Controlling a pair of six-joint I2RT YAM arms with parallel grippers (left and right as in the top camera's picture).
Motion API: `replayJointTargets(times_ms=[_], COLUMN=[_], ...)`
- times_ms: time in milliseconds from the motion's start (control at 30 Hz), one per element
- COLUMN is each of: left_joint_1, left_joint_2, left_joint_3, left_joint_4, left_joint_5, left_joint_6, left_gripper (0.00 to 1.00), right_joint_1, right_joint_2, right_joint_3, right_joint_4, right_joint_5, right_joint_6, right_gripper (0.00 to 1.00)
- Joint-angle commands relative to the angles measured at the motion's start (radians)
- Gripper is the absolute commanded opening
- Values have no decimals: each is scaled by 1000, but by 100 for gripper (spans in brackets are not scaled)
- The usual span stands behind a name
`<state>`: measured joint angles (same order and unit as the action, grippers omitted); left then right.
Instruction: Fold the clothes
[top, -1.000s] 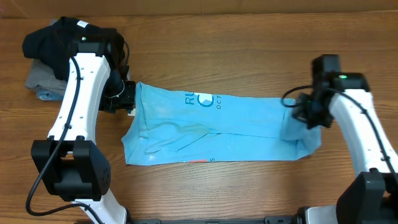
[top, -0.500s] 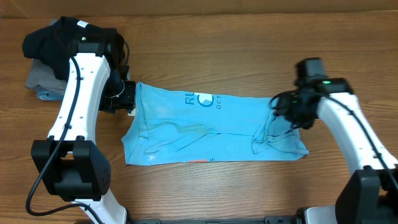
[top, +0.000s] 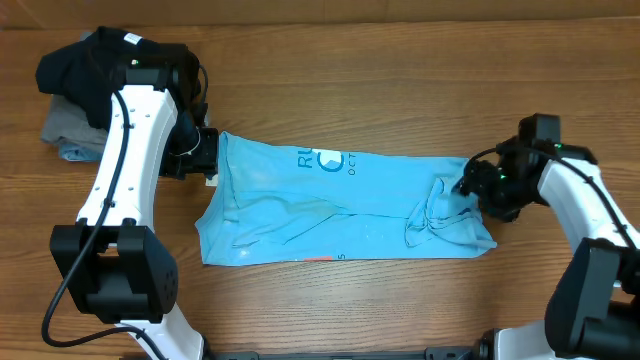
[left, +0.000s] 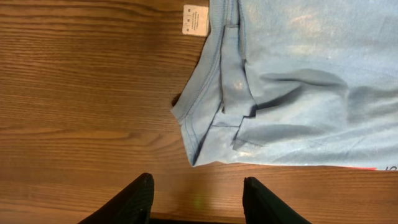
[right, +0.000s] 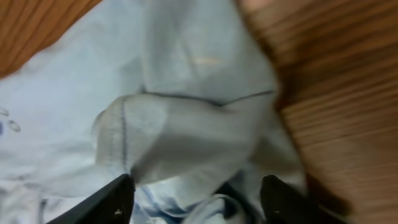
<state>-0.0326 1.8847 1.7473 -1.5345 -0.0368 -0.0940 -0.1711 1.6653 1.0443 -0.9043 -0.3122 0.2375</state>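
The clothes are one light-blue T-shirt (top: 330, 215) lying in a long band across the wooden table (top: 330, 80). Its dark-blue print faces up. Its right end is crumpled into loose ridges (top: 435, 215). My left gripper (top: 203, 160) sits just off the shirt's left edge. In the left wrist view it (left: 196, 202) is open over bare wood, short of the shirt's hem (left: 205, 118). My right gripper (top: 468, 186) hovers low over the crumpled right end. In the blurred right wrist view it (right: 199, 199) is open, with bunched cloth (right: 186, 143) lying loose under and between its fingers.
A black shirt (top: 85, 60) lies on grey folded garments (top: 62, 135) at the far left, behind my left arm. A white care label (left: 194, 18) sticks out from the blue shirt's left edge. Bare wood runs along the back and front.
My right gripper carried the shirt's right end leftward, opened and let it drop in a crumple, then drew back to the right. The left arm has stayed put.
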Motion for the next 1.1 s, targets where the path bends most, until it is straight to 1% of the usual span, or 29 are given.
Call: replayJointTargets(times_ms=[0,133,167,267,300,367,433,567,700,767,933,1000,1067], left_joint_1=[0,0,0,0,0,0,0,0,0,-1,0,0,0], left_joint_2=[-22,-22,-22,-22,-22,-22,-22,-22,-22,-22,-22,-22,-22], left_joint_3=[24,25,25,25,25,24,25,25,25,25,25,25,25], left_joint_4=[0,-2,-2,-2,-2,-2,-2,-1,6,8,8,8,6], left_joint_5=[12,13,13,28,30,30,30,30,31,31,30,30,30], left_joint_6=[27,27,27,28,28,28,29,31,31,31,31,31,31], left_gripper=[49,48,48,47,48,47,48,48,48,48,48,48,49], right_joint_1=[26,75,91,140,152,150,137,138,189,235,343,391,433], right_joint_2=[2,3,8,22,22,22,22,22,22,22,22,22,22], right_joint_3=[-13,-18,-21,-23,-19,-10,-2,-2,-2,-1,35,63,84], right_joint_4=[39,79,90,138,153,144,124,94,105,115,54,25,4], right_joint_5=[-94,-92,-90,-89,-72,-61,-55,7,113,184,363,448,523], right_joint_6=[8,37,43,69,70,70,70,77,112,117,152,161,190], right_gripper=[50,49,46,23,26,46,60,61,55,51,49,50,53])
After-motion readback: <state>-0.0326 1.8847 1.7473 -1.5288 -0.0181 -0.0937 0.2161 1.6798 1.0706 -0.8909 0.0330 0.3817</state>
